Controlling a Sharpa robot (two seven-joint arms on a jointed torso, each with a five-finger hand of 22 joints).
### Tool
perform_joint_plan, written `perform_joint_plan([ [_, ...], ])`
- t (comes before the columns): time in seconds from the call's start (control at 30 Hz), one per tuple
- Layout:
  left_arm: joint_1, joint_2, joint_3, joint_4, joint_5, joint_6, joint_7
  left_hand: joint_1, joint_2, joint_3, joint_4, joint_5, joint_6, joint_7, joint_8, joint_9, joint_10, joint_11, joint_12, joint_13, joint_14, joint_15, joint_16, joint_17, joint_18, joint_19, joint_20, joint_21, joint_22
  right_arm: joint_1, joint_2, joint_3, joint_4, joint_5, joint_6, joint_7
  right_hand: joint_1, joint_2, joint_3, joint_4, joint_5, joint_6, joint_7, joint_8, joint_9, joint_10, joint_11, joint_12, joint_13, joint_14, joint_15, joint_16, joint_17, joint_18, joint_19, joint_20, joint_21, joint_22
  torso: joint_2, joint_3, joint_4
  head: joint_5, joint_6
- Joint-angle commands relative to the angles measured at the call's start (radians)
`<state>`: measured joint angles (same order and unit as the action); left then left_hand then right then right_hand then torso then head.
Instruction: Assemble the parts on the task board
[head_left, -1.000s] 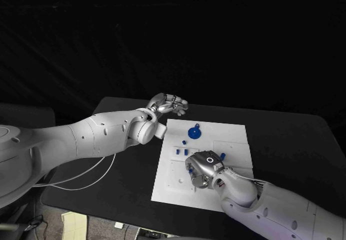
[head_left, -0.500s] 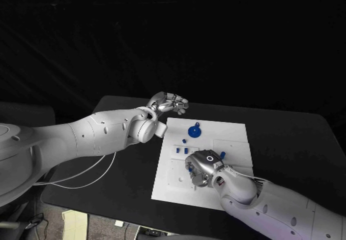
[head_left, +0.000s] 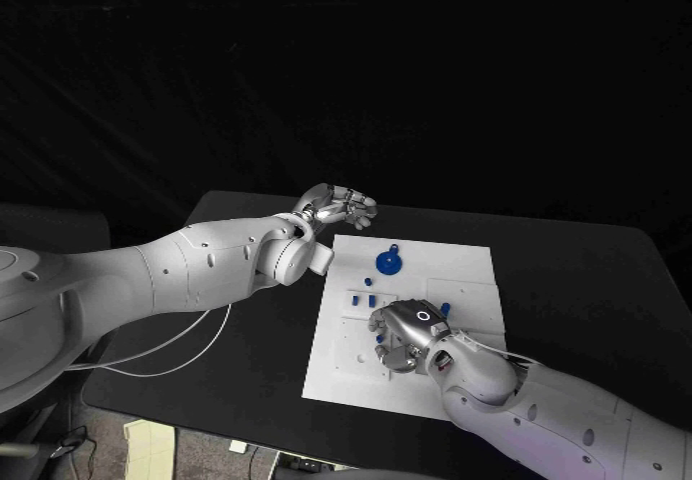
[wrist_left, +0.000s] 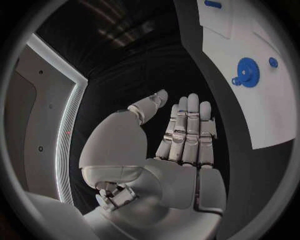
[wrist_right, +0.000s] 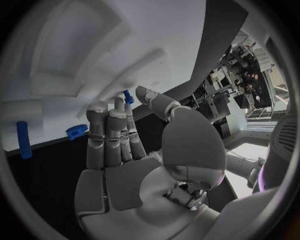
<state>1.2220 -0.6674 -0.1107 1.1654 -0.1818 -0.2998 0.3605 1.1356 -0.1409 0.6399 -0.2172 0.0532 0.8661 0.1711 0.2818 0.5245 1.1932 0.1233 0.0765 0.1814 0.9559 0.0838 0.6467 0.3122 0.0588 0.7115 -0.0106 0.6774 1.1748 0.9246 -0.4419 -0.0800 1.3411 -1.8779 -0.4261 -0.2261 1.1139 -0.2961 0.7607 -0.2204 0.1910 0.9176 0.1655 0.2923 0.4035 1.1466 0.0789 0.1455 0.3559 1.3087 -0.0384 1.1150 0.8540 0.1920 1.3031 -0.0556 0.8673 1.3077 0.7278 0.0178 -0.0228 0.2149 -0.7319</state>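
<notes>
The white task board (head_left: 469, 270) lies in the middle of the black table. A blue gear (head_left: 389, 264) sits at its far end, with small blue parts (head_left: 362, 298) nearer the middle. My right hand (head_left: 408, 335) hovers low over the board's near middle, palm down, fingers curled and holding nothing. In the right wrist view a blue peg (wrist_right: 23, 139), a small blue gear (wrist_right: 76, 131) and another blue piece (wrist_right: 127, 96) lie just past its fingertips (wrist_right: 97, 112). My left hand (head_left: 339, 208) stays off the board beyond its far left corner, fingers extended and empty; the gear (wrist_left: 247, 72) lies beside it.
Bare black table (head_left: 577, 280) surrounds the board on all sides. A white cable (head_left: 173, 355) hangs from my left arm over the table's left edge. Another blue part (head_left: 444, 310) lies just right of my right hand.
My right hand has shifted very slightly over the board. The left hand and the parts have stayed where they were.
</notes>
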Motion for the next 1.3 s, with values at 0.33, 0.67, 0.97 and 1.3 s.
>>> perform_joint_plan([
  [0.33,0.001,-0.003,0.001,0.0,0.005,0.025,0.001,-0.007,-0.002,-0.009,0.0,-0.001,-0.005,-0.002,0.0,-0.001,-0.008,0.002,-0.005,-0.001,-0.003,0.007,-0.008,0.004,0.009,0.002,0.002,-0.005,0.002,0.003,-0.04,0.013,0.046,0.061,-0.086,0.023,-0.065,0.001,-0.132,-0.003,0.087,-0.045,0.014,-0.009,-0.001,-0.044,0.015,-0.008,-0.017,-0.008,0.018,0.0,-0.009,0.07,-0.012,-0.001,-0.015,0.01,0.0,0.0003,0.0006,-0.007,0.007],
  [0.67,0.001,-0.007,0.001,0.003,0.005,0.027,0.002,-0.007,-0.001,-0.009,0.001,-0.001,-0.005,-0.002,0.001,-0.001,-0.008,0.002,-0.005,-0.001,-0.002,0.007,-0.009,0.005,0.009,0.002,0.002,-0.005,0.002,0.083,-0.136,0.043,0.129,0.054,-0.012,0.036,0.042,0.001,-0.028,0.03,-0.017,-0.018,0.0,0.018,0.01,-0.006,0.0,0.045,-0.025,0.002,0.004,0.01,-0.015,0.07,0.003,0.002,-0.016,0.011,-0.001,-0.0009,-0.0013,-0.036,0.038],
  [0.97,0.001,-0.018,0.001,0.009,0.005,0.033,0.007,-0.008,-0.001,-0.011,0.001,-0.001,-0.006,-0.002,0.001,-0.001,-0.008,0.002,-0.004,-0.001,-0.002,0.008,-0.01,0.006,0.009,0.002,0.002,-0.006,0.003,0.197,-0.229,0.051,0.123,0.114,0.146,0.042,-0.072,0.0,-0.166,0.032,-0.092,-0.031,0.002,0.017,0.007,-0.03,0.007,0.05,-0.047,0.004,0.012,0.028,-0.012,0.07,0.0,0.007,0.003,0.021,-0.001,0.0002,-0.0007,-0.053,0.058],
  [1.3,0.001,-0.019,0.0,0.01,0.005,0.034,0.006,-0.008,-0.001,-0.012,0.001,-0.001,-0.006,-0.002,0.001,-0.001,-0.007,0.002,-0.004,-0.001,-0.003,0.008,-0.011,0.007,0.009,0.001,0.002,-0.006,0.003,0.219,-0.223,0.05,0.036,0.12,0.215,0.055,-0.049,0.001,-0.196,0.028,-0.139,-0.045,-0.024,0.015,0.006,-0.069,0.021,0.038,-0.075,0.0,0.024,0.038,-0.013,0.07,-0.003,0.003,0.002,0.018,0.001,0.0024,-0.0001,-0.069,0.066],
])
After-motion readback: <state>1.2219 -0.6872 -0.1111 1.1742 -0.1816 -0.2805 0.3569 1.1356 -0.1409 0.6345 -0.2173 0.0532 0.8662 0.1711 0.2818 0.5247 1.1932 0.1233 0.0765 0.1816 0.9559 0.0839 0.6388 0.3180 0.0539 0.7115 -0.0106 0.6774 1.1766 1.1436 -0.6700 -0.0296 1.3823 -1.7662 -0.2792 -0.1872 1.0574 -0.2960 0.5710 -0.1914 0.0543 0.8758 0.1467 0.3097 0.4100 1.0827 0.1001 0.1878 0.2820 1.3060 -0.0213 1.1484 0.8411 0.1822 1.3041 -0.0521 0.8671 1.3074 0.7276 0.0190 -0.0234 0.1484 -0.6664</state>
